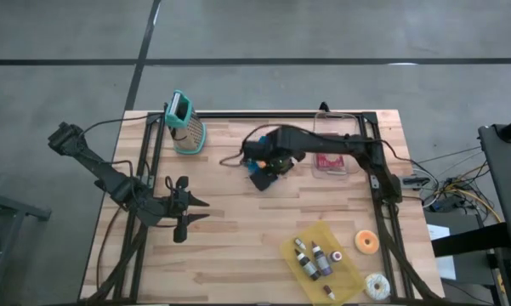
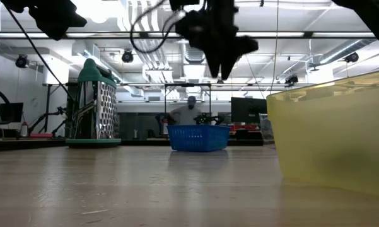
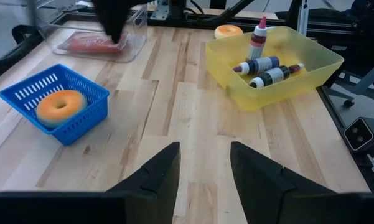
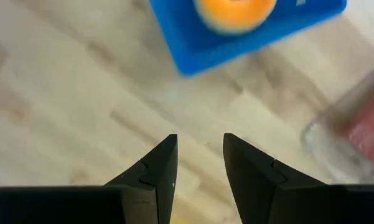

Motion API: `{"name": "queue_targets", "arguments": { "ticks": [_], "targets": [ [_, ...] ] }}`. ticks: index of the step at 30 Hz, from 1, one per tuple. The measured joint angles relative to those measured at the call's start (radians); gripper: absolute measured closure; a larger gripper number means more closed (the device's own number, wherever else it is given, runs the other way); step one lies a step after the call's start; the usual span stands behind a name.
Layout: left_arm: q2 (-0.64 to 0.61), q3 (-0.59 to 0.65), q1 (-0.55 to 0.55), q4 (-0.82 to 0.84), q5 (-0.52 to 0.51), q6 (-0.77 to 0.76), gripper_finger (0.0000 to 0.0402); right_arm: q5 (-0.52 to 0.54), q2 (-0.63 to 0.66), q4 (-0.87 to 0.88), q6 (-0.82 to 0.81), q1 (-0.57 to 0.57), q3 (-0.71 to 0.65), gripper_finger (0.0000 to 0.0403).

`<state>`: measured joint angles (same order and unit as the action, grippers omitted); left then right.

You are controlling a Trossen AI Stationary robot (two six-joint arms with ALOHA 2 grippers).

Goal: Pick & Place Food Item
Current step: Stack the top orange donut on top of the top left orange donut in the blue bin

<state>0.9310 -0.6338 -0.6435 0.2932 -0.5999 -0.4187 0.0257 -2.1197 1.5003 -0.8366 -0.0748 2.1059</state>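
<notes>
An orange doughnut (image 3: 61, 106) lies inside a small blue basket (image 3: 87, 115) near the table's middle. It also shows in the right wrist view as the doughnut (image 4: 235, 11) in the basket (image 4: 193, 46). My right gripper (image 4: 199, 140) hangs open above the table beside the basket, pointing down, with nothing between its fingers. In the low view the right gripper (image 2: 222, 68) is well above the basket (image 2: 198, 137). My left gripper (image 3: 204, 149) waits open at the table's left (image 1: 204, 210), holding nothing.
A clear tub with red food (image 1: 330, 163) sits right of the basket. A yellow bin with small bottles (image 1: 323, 259) stands at the near right, with an orange doughnut (image 1: 367, 242) and a white one (image 1: 377, 285) beside it. A grater (image 1: 185, 127) stands at the far left.
</notes>
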Motion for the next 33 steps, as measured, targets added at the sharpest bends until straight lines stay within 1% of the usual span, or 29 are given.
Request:
{"name": "queue_targets", "arguments": {
  "ticks": [5, 9, 12, 16, 20, 25, 33],
  "targets": [
    [0.000, 0.000, 0.000, 0.000, 0.000, 0.000, 0.0252, 0.009, 0.001, 0.044, -0.068, 0.120, 0.054, 0.0271],
    [0.000, 0.000, 0.000, 0.000, 0.000, 0.000, 0.0252, 0.100, 0.001, 0.044, -0.151, 0.238, 0.069, 0.0272],
    [0.000, 0.000, 0.000, 0.000, 0.000, 0.000, 0.0252, 0.131, 0.001, 0.045, -0.222, 0.326, 0.067, 0.0275],
    [0.000, 0.000, 0.000, 0.000, 0.000, 0.000, 0.0252, 0.139, 0.001, 0.045, -0.323, 0.426, 0.067, 0.0280],
    [0.000, 0.000, 0.000, 0.000, 0.000, 0.000, 0.0252, 0.226, 0.001, 0.061, -0.432, 0.511, 0.066, 0.0282],
    [0.000, 0.000, 0.000, 0.000, 0.000, 0.000, 0.0252, 0.308, 0.015, 0.071, -0.536, 0.588, 0.063, 0.0278],
    [0.000, 0.000, 0.000, -0.001, 0.000, -0.003, 0.0252, 0.314, 0.070, 0.071, -0.690, 0.654, 0.028, 0.0286]
  ]
}}
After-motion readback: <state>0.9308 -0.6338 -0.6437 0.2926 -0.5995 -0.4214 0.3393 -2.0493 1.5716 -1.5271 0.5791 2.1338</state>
